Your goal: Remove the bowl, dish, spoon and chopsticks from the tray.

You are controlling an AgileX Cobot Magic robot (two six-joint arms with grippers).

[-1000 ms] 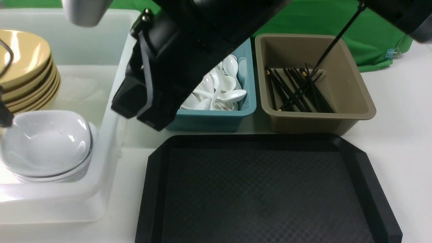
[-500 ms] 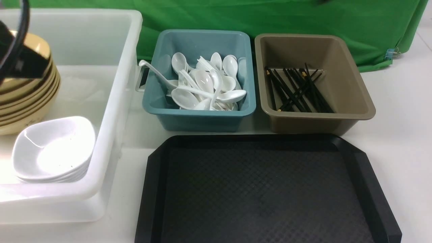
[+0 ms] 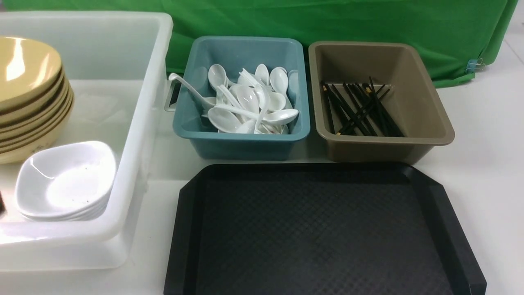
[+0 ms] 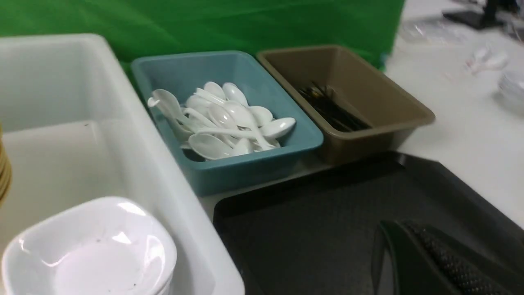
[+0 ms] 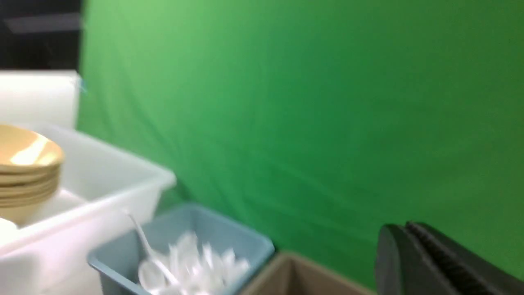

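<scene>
A black tray sits bare on the white bench, near centre. Beyond it, a blue tub holds white spoons, and to its right a brown tub holds black chopsticks. At far left, a white bin holds stacked tan bowls and white dishes. The left gripper and right gripper both have their jaws together, holding nothing.

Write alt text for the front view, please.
A large flat black plastic tray lies bare on a white table; behind it, a blue tub holds white spoons, a brown tub black chopsticks.
</scene>
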